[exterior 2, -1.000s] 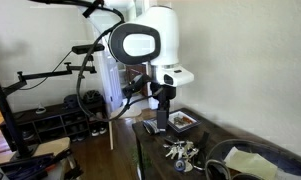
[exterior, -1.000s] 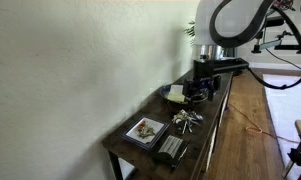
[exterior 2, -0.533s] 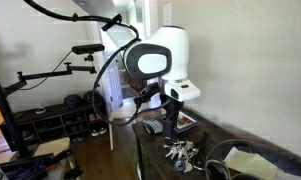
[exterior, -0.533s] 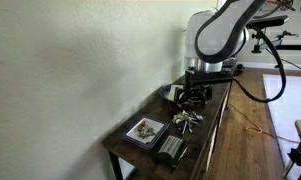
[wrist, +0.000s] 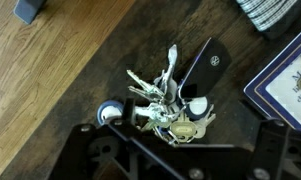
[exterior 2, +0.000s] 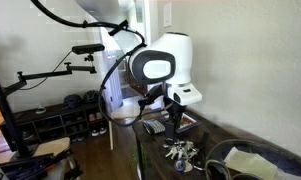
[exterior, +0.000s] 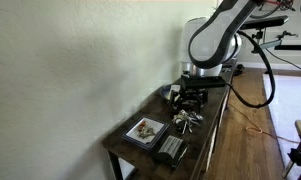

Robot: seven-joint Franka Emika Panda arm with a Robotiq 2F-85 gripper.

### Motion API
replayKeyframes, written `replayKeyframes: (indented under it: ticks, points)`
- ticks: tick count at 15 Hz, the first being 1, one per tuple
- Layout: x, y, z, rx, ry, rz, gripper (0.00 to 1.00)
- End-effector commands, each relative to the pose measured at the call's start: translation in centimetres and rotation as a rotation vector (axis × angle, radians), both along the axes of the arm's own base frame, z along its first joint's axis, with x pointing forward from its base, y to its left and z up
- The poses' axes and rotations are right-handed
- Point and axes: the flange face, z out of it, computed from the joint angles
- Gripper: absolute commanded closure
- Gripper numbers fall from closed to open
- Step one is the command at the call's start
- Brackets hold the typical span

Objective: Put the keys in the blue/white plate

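while keys [wrist: 170, 100] lie outside blue/white plate [wrist: 264, 90], just beside, seemingly apart

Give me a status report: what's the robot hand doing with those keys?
Gripper open, above the keys. Keys lying loose, not gripped. Blue/white plate beside them, nothing between.

keys [wrist: 168, 100]: silvery-grey bunch on ring w/ black fob, splayed flat on dark table [wrist: 225, 35], ctr of wrist view | blue/white plate [wrist: 290, 85]: sq, dark-blue rim, white patterned ctr, flat on table, at 3 o'clock of keys, near but apart, cut by frame edge | keys outside plate
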Motion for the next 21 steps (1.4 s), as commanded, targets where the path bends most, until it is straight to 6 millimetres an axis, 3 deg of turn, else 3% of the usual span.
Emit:
replayKeyframes:
  ticks: [1,11,21]
  points:
    - [0.2,0.0,-0.3,0.004,0.010,-0.011,0.00]
    - [1.0,1.4,-2.7,0.010,0.048,-0.071,0.00]
    - [2.7,1.2,-4.8,-0.002,0.052,-0.199,0.00]
